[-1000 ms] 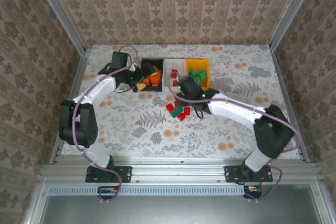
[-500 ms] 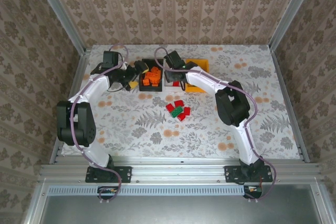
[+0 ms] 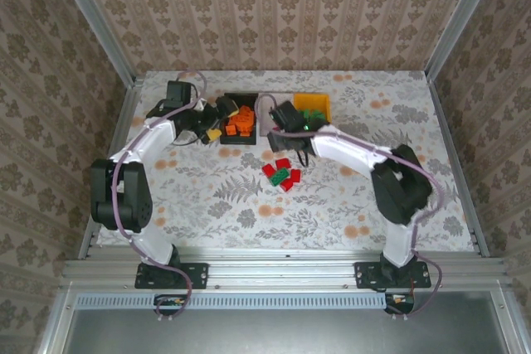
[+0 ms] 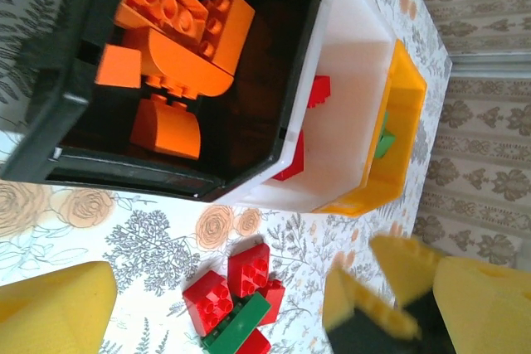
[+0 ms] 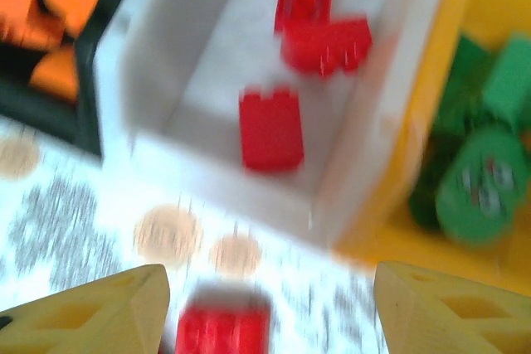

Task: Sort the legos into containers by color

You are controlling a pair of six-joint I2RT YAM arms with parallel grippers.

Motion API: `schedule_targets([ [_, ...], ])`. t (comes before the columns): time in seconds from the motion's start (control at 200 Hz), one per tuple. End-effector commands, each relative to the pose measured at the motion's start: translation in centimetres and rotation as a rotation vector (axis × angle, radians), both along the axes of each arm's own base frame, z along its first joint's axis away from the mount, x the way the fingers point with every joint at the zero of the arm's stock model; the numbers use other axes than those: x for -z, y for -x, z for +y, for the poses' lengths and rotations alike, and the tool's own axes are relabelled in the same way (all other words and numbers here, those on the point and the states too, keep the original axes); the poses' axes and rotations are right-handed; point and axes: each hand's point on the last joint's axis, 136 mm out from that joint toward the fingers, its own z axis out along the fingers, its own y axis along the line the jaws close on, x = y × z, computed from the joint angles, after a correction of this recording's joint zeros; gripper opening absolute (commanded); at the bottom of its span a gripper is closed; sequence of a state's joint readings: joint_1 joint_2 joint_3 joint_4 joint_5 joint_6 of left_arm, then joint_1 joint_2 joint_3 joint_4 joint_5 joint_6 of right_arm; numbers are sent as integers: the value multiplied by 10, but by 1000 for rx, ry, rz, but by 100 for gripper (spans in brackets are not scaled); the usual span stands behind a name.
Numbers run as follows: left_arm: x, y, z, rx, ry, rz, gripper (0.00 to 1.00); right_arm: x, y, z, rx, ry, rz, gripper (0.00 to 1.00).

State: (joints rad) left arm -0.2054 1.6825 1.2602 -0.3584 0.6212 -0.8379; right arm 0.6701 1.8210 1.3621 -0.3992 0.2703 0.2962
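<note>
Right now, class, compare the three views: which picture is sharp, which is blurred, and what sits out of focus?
Top external view: evenly lit and sharp except for the motion-blurred right arm. Left wrist view: orange legos crisp, but the fingers of the left pincer are soft, out of focus. Right wrist view: motion-smeared all over; red legos in the white bin have fuzzy edges.

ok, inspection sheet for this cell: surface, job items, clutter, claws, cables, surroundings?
Surface: floral-patterned tabletop, no spills seen.
Job's things: black plastic bin holds orange studded bricks; white plastic bin holds red bricks; orange-yellow plastic bin holds green bricks; loose red and green bricks lie in a pile on the tabletop.
Clutter: nothing seen.
Claws: left claw open, empty, beside the black bin; right claw open, empty, by the white bin.
Cables: purple cable along each arm, no snag seen.
Surroundings: patterned wallpaper walls, aluminium frame.
</note>
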Motion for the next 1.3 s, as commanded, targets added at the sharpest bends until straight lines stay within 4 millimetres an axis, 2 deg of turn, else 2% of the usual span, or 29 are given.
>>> schedule_targets([
  [0.0, -14, 3, -14, 42, 14, -34, 100, 8, 36, -8, 88, -73, 4, 70],
  [0.095, -14, 6, -20, 57, 14, -35, 100, 27, 64, -3, 40, -99, 64, 73],
  [0.205, -12, 9, -25, 72, 3, -32, 100, 42, 80, 8, -72, -67, 98, 73],
  [0.35, -8, 10, -27, 82, -7, -29, 100, 64, 84, 3, -117, 16, 129, 73],
  [0.49, -6, 10, -29, 87, -10, -26, 100, 79, 87, 7, -134, 24, 158, 67],
  [0.705, -4, 10, -28, 88, -20, -21, 100, 86, 93, 13, -146, 28, 169, 61],
  [0.96, -5, 10, -29, 89, -15, -21, 100, 96, 98, 10, -143, 45, 190, 52],
  [1.1, -6, 10, -28, 88, -15, -25, 100, 97, 102, 11, -151, 57, 194, 50],
  [1.23, -7, 10, -29, 90, -14, -25, 100, 98, 104, 11, -154, 69, 195, 41],
  [1.295, -7, 10, -29, 89, -13, -26, 100, 97, 105, 11, -155, 67, 193, 41],
])
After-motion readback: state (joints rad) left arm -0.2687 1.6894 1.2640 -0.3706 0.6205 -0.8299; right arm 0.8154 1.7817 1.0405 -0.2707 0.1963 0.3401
